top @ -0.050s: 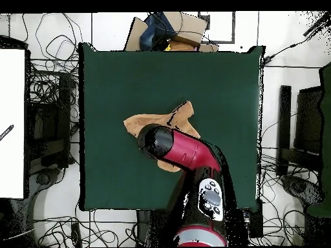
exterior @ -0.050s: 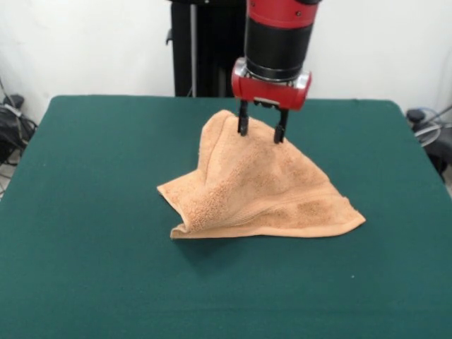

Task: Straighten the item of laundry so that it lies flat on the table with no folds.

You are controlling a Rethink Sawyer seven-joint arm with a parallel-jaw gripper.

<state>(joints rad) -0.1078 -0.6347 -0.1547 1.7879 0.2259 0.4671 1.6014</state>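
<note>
Near mid-table [exterior @ -0.050s: 85, 268]: towel [exterior @ -0.050s: 261, 194] tented, peak directly under gripper [exterior @ -0.050s: 262, 131], fingers open above that raised fold; loose corners trailing down and toward front edge, so spread lies that way.

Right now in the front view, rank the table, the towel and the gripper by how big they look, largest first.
1. The green table, which fills most of the view.
2. The orange-tan towel, bunched up and lifted at its top.
3. The gripper, smallest; its dark fingers stand apart, tips above the towel's raised peak.
</note>
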